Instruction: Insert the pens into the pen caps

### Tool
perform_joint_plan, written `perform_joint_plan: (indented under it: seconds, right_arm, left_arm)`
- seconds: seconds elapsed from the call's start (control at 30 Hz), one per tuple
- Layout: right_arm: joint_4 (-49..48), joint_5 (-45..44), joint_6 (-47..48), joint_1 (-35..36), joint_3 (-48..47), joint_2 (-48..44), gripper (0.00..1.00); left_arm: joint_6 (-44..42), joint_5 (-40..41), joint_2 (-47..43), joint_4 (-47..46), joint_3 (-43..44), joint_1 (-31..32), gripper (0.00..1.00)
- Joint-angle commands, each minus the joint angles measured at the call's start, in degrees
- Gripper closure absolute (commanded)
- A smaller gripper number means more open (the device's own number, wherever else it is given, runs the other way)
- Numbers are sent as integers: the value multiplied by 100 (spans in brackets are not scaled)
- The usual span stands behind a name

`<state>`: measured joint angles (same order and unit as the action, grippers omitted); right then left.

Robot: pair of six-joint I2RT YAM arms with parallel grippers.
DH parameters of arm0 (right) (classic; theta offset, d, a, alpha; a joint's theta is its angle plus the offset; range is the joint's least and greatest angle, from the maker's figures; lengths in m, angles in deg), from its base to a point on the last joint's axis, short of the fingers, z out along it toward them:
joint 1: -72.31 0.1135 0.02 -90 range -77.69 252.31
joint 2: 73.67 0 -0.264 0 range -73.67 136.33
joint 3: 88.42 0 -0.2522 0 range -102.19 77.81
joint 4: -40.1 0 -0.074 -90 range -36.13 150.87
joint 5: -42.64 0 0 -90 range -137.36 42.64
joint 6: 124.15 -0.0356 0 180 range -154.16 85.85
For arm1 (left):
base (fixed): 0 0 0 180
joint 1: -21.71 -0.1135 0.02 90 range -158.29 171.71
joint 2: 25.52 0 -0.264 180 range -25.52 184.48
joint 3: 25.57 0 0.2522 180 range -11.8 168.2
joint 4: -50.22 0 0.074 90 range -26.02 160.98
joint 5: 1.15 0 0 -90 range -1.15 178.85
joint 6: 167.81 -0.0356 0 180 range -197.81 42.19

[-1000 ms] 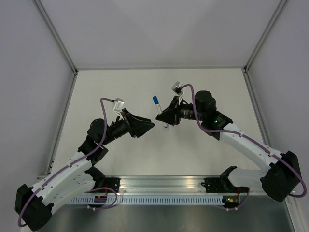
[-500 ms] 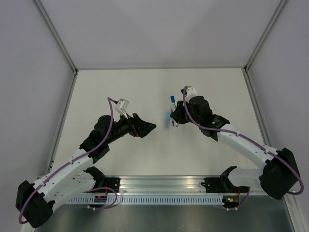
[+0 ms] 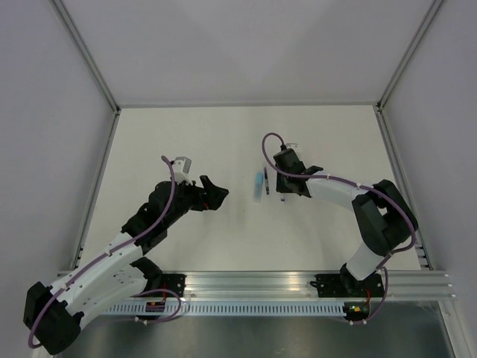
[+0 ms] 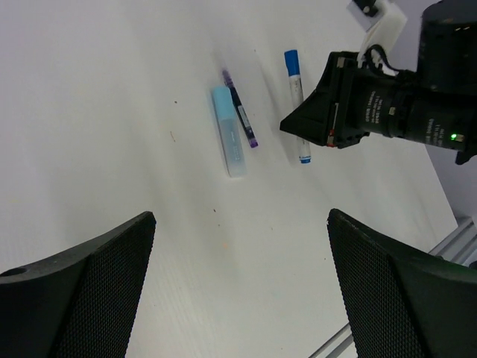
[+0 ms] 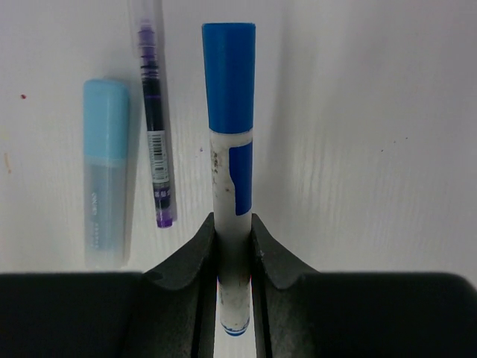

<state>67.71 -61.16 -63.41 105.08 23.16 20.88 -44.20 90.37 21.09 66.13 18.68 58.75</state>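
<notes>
A matte white counter sits boxed in by pale grey walls and aluminium posts, with a slotted rail along its near edge. The right claw pinches the white-barrelled pen, which wears its dark blue cap and lies flat. On that pen's left-arm side lies the slim dark pen, then the pale blue cap on a clear barrel. The left claw gapes wide, empty, well apart from the pen.

White table, pale grey walls
</notes>
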Motion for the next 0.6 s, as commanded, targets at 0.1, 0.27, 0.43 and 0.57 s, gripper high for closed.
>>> perform_joint_plan:
  seconds: [0.1,0.27,0.43,0.57]
  right_arm:
    - [-128,-307,69,-131,-493,661,80]
    - [-66,-378,131,-166,-616,750,68]
    - [74,-220,201,-175,-678,487,59]
    - [364,-158,227,-166,-661,-83,43]
  left_arm:
    - [-197,691,-705,136,-209,5,0]
    - [-223,718,-820,136,-227,-3,0]
    - [-249,709,-724,180,-165,5,0]
    - [-310,780,-759,206,-148,5,0]
